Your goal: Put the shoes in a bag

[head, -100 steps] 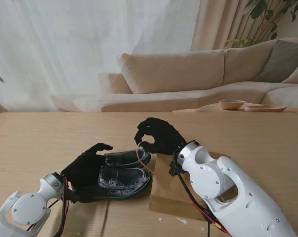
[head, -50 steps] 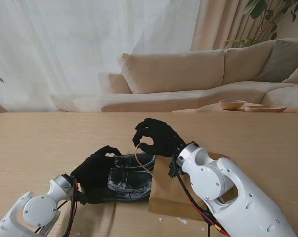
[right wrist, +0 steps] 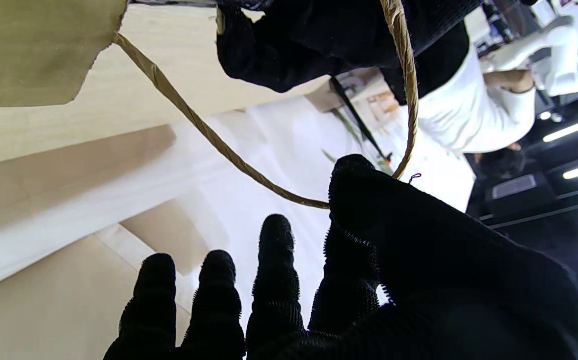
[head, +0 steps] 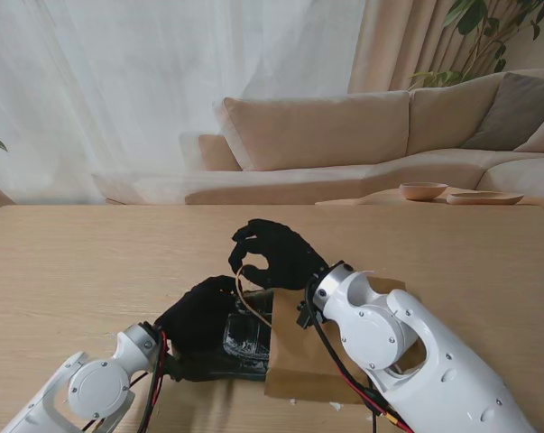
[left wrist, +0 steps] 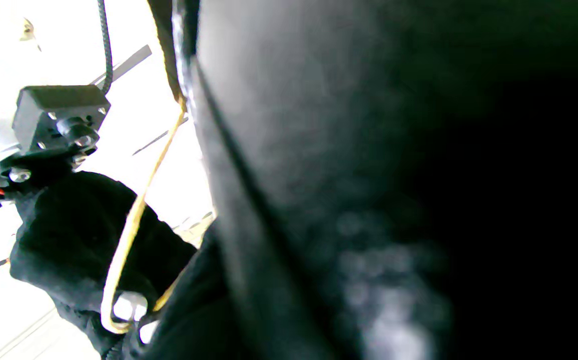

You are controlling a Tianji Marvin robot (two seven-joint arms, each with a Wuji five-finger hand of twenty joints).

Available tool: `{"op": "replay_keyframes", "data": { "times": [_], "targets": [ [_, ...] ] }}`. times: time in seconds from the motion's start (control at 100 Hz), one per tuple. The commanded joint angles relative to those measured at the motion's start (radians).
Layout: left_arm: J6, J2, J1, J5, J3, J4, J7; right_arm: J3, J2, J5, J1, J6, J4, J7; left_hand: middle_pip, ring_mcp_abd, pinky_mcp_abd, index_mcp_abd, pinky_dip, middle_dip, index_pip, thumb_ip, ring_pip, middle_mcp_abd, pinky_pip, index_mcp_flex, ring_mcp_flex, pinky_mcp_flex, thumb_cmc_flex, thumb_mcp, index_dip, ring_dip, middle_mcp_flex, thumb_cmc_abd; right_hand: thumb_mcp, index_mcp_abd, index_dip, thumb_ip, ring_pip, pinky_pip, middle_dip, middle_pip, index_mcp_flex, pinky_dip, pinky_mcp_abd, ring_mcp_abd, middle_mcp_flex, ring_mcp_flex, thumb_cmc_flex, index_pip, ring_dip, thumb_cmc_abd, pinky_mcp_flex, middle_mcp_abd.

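A pair of glossy black shoes (head: 244, 341) lies on the table with its toe end inside the mouth of a brown paper bag (head: 294, 356). My left hand (head: 202, 320), in a black glove, is shut on the shoes from the heel side. A shoe's black leather (left wrist: 319, 175) fills the left wrist view. My right hand (head: 276, 253) pinches the bag's twisted paper handle (head: 249, 298) and holds it up over the shoes. The handle loop (right wrist: 218, 145) runs to my thumb in the right wrist view. The bag lies flat under my right forearm.
The wooden table (head: 82, 262) extends to the left and far side. A beige sofa (head: 362, 135) stands behind it. A bowl (head: 423, 190) and a flat dish (head: 484, 197) sit on a low table at the far right.
My left hand has pushed the shoes to the right, so their front part is now inside the bag's mouth. My right hand has moved slightly left with the handle.
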Motion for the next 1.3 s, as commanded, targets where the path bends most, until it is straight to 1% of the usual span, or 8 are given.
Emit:
{"op": "replay_keyframes", "data": {
  "times": [0.0,0.03,0.12,0.19,0.37,0.82,1.04,1.29],
  "targets": [
    [-0.005,-0.011,0.001,-0.002,0.003,-0.039,-0.006,-0.002,-0.012,0.003,0.003,-0.002,-0.001,0.010,0.154,0.008,0.005,-0.187,0.112,0.187,0.159,0.033,0.140,0.072,0.050,0.036,-0.001,-0.025,0.039,0.107,0.072,0.090,0.110,0.084,0.010,-0.044,0.055,0.048,0.005,0.018,0.008,-0.004,0.030,-0.013,-0.004,-0.011,0.011,0.007,0.029,0.057,0.012,0.053,0.001,-0.009],
    [-0.005,-0.011,0.003,0.002,0.004,-0.041,-0.004,-0.003,-0.012,0.004,0.005,0.000,0.001,0.010,0.194,0.015,0.010,-0.187,0.138,0.215,0.160,0.033,0.214,0.083,0.039,0.037,-0.003,-0.023,0.039,0.106,0.072,0.081,0.127,0.084,0.009,-0.045,0.055,0.047,0.005,0.018,0.008,-0.004,0.030,-0.013,-0.004,-0.011,0.011,0.007,0.030,0.056,0.012,0.054,0.001,-0.009],
    [-0.005,-0.009,0.013,0.013,0.005,-0.049,-0.004,-0.002,-0.013,0.005,0.011,0.007,0.005,0.009,0.293,0.038,0.032,-0.189,0.156,0.271,0.161,0.033,0.380,0.120,0.042,0.038,-0.007,-0.023,0.039,0.106,0.074,0.084,0.188,0.084,0.005,-0.047,0.055,0.046,0.005,0.019,0.008,-0.004,0.030,-0.013,-0.004,-0.011,0.011,0.007,0.031,0.054,0.012,0.055,0.001,-0.010],
    [-0.003,-0.007,0.021,0.017,0.004,-0.055,-0.008,-0.001,-0.014,0.005,0.014,0.014,0.008,0.006,0.342,0.049,0.045,-0.188,0.169,0.295,0.161,0.032,0.458,0.139,0.062,0.038,-0.012,-0.022,0.038,0.107,0.075,0.048,0.221,0.083,0.001,-0.048,0.055,0.045,0.006,0.018,0.008,-0.005,0.029,-0.013,-0.004,-0.011,0.011,0.007,0.032,0.052,0.013,0.057,0.000,-0.009],
    [-0.004,-0.007,0.027,0.045,0.015,-0.055,0.004,-0.002,-0.017,0.012,0.018,0.023,0.015,-0.001,0.385,0.073,0.068,-0.195,0.191,0.312,0.160,0.032,0.478,0.161,0.095,0.035,-0.018,-0.022,0.037,0.105,0.078,0.054,0.269,0.088,-0.012,-0.054,0.055,0.041,0.005,0.019,0.009,-0.005,0.029,-0.014,-0.006,-0.012,0.011,0.006,0.038,0.047,0.012,0.061,-0.001,-0.009],
    [0.028,-0.045,-0.002,0.097,0.105,-0.030,0.171,-0.051,-0.030,0.088,0.039,-0.031,0.043,-0.027,0.456,0.099,0.080,-0.190,0.189,0.308,0.180,0.044,0.487,0.189,0.103,0.007,0.014,-0.026,0.065,0.054,0.089,0.102,0.308,0.118,-0.028,-0.062,0.059,0.039,0.003,0.020,0.009,-0.006,0.028,-0.013,-0.006,-0.013,0.009,0.006,0.041,0.039,0.011,0.069,-0.004,-0.008],
    [0.033,-0.039,-0.018,0.100,0.122,-0.028,0.147,-0.059,-0.031,0.160,0.048,-0.104,0.054,-0.010,0.451,0.093,0.078,-0.196,0.192,0.304,0.182,0.045,0.485,0.186,0.107,0.008,0.013,-0.026,0.064,0.053,0.084,0.102,0.305,0.115,-0.068,-0.077,0.064,0.028,-0.003,0.020,0.007,-0.011,0.021,-0.013,-0.009,-0.015,-0.004,0.005,0.054,0.027,0.008,0.091,-0.006,-0.012],
    [0.035,-0.043,-0.010,0.096,0.127,-0.030,0.162,-0.053,-0.031,0.247,0.052,-0.168,0.076,0.010,0.455,0.096,0.081,-0.190,0.200,0.307,0.196,0.045,0.487,0.186,0.120,-0.003,0.015,-0.026,0.065,0.050,0.100,0.106,0.306,0.118,-0.135,-0.096,0.065,0.013,-0.011,0.019,0.008,-0.005,0.013,-0.014,-0.015,-0.020,-0.027,0.006,0.087,0.012,0.004,0.113,-0.009,-0.011]
  ]
}}
